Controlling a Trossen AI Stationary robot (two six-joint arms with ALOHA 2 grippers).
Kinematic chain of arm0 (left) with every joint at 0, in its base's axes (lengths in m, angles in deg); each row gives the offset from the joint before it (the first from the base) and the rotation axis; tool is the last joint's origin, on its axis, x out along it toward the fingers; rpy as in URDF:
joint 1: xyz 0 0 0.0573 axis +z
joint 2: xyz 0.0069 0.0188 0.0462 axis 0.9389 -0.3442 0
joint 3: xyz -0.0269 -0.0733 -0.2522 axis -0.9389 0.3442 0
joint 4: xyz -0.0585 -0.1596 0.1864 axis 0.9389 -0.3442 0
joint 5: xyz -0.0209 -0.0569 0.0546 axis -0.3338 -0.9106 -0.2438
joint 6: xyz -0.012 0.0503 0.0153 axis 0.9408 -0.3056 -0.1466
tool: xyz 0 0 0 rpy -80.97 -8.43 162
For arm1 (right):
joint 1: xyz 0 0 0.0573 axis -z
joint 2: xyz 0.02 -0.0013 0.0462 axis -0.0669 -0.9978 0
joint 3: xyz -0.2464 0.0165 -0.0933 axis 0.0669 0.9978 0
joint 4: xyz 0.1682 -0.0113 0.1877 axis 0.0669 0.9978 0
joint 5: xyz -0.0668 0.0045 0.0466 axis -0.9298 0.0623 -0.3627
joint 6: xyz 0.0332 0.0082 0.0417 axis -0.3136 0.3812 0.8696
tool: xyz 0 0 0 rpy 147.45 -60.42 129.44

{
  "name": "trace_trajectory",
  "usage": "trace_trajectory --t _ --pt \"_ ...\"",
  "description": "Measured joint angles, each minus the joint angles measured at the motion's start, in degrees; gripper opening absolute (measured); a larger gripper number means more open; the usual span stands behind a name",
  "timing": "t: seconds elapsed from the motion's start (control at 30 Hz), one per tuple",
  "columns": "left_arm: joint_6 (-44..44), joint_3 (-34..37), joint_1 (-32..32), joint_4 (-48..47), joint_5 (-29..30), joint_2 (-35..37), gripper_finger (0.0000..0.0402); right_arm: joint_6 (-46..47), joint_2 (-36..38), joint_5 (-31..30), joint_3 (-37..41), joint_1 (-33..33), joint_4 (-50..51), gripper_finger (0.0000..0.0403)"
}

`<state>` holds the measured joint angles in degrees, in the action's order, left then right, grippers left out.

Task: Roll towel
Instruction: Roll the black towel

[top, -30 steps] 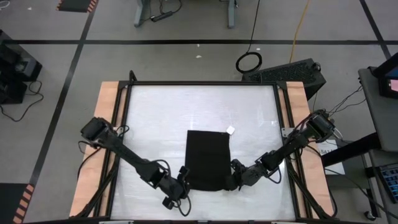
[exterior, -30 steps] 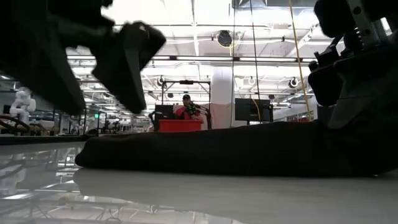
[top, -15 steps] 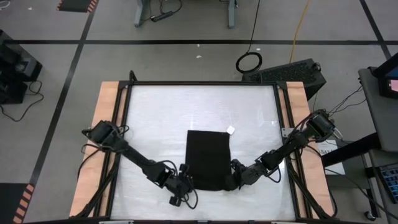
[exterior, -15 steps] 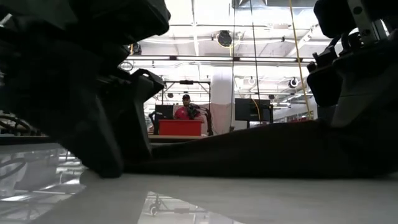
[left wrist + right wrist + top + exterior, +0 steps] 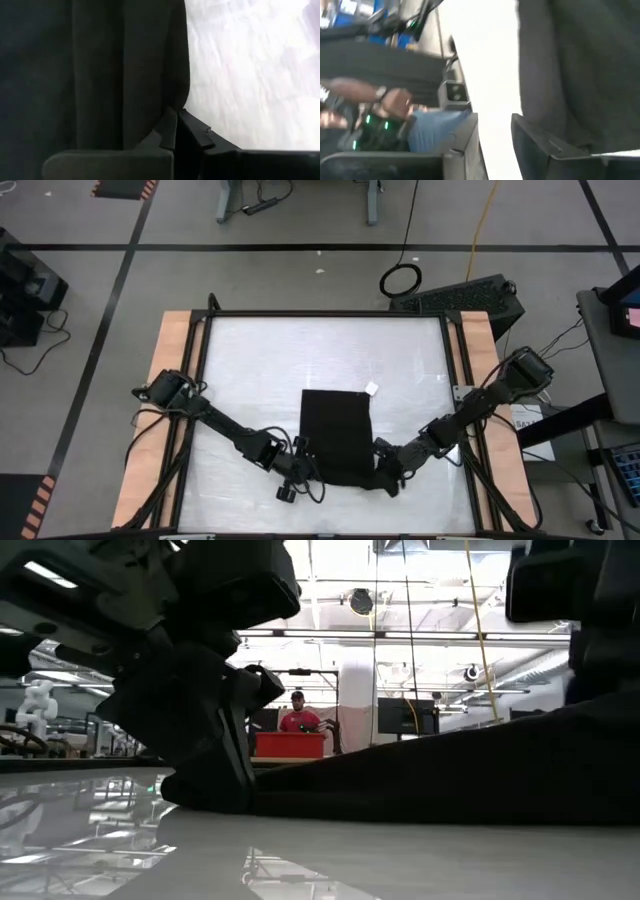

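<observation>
Since the earlier frame the left tool [image 5: 300, 470] has come down onto the towel's [image 5: 337, 435] lower left corner and pressed together on it; its wrist view shows the dark fingers [image 5: 172, 131] meeting on a fold of black cloth. The right tool [image 5: 385, 477] has shifted a little lower along the towel's lower right corner, and its fingers [image 5: 540, 142] now stand apart, with cloth lying against one of them (whether it has any hold I cannot tell).

The towel lies flat as a dark upright rectangle in the lower middle of the high view, on the white worktop [image 5: 260, 370], its small white tag [image 5: 371, 389] at the upper right corner. In the low view its near edge rises from the left tool's pinch toward the right.

It looks thin, light and limp, so it should fold over itself readily but sag between two holds and slide on the glossy surface. Both near corners are the sensible places to grip, so the edge turns over evenly.

Nothing else sits on the worktop. Beyond it, a person [image 5: 298, 715] shows behind a red bin [image 5: 290, 743], well clear, and a person's hand [image 5: 395, 102] appears in the right wrist view.
</observation>
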<state>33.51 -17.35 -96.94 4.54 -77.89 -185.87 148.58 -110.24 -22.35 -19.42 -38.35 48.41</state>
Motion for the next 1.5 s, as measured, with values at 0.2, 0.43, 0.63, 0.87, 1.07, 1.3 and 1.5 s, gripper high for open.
trace_trajectory --t 0.2,0.43,0.63,0.87,1.07,1.3,1.5 --pt "3.1 0.0 2.4 0.0 -7.0 0.0 0.0005 -14.9 6.5 0.5 0.0 -3.3 4.1 0.014" --pt "8.1 0.1 5.7 0.4 -14.5 -0.1 0.0005 -36.2 6.5 -3.3 -3.7 -8.4 11.0 0.0146" --pt "10.5 0.1 8.2 0.6 -20.0 -0.1 0.0005 -51.2 1.2 -4.4 -9.5 -8.1 16.3 0.0146" --pt "11.9 0.2 11.0 0.4 -25.6 -0.2 0.0005 -59.6 -3.3 -7.8 -14.1 -6.6 20.4 0.0179" --pt "12.2 0.2 13.6 0.1 -29.1 -0.2 0.0004 -60.0 -7.4 -9.4 -14.3 -6.5 22.7 0.0228" --pt "12.2 0.2 14.6 0.1 -30.5 -0.2 0.0004 -58.7 -8.6 -19.8 -14.3 -6.8 27.3 0.0235" --pt "11.8 0.2 14.6 0.2 -31.3 -0.2 0.0004 -59.0 -9.3 -20.0 -14.3 -6.2 30.1 0.0235"
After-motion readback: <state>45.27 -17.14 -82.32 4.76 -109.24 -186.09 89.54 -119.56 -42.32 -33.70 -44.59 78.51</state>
